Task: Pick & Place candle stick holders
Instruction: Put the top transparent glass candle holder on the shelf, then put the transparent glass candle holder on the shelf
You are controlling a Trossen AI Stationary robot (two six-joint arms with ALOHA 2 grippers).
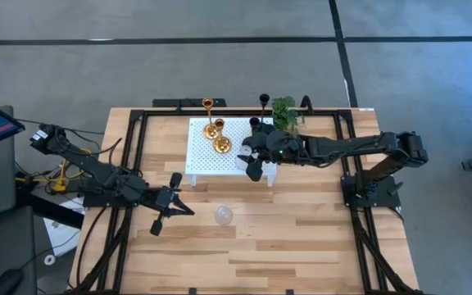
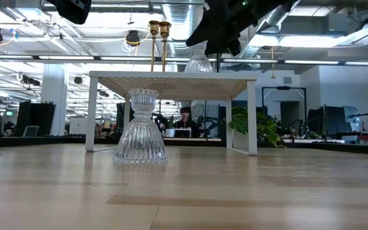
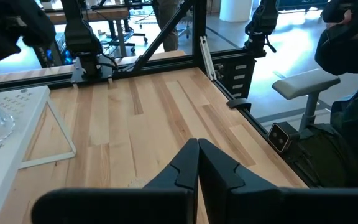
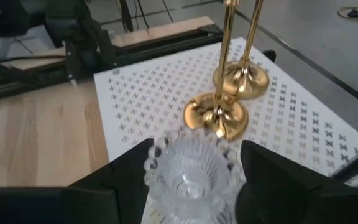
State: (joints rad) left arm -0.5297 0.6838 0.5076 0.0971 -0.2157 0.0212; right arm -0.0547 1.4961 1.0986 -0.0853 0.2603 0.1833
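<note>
My right gripper [image 1: 256,161] is over the right end of the white perforated stand [image 1: 203,156] and is open around a clear glass candle holder [image 4: 188,174], which also shows in the low view [image 2: 199,62]. Two gold holders [image 1: 210,123] [image 1: 221,141] stand on their round bases on the stand. A second clear glass holder [image 1: 223,215] stands on the table in front of the stand. Two black holders [image 1: 264,100] [image 1: 255,123] stand behind it. My left gripper [image 1: 174,205] is shut and empty over the table, left of the glass holder. My right gripper has the glass holder's beaded upper rim [image 4: 160,146] between its two open fingers [image 4: 129,171], one on either side. The holder stays upright. Its base is at the level of the stand's top [image 2: 199,69]; whether it touches the stand I cannot tell.
A small green plant [image 1: 285,111] stands at the stand's far right corner, close to my right arm. The stand's thin legs [image 2: 253,118] rise from the table. Bare wood lies at the table's near side [image 1: 301,246]. A person sits beyond the table [image 2: 185,121].
</note>
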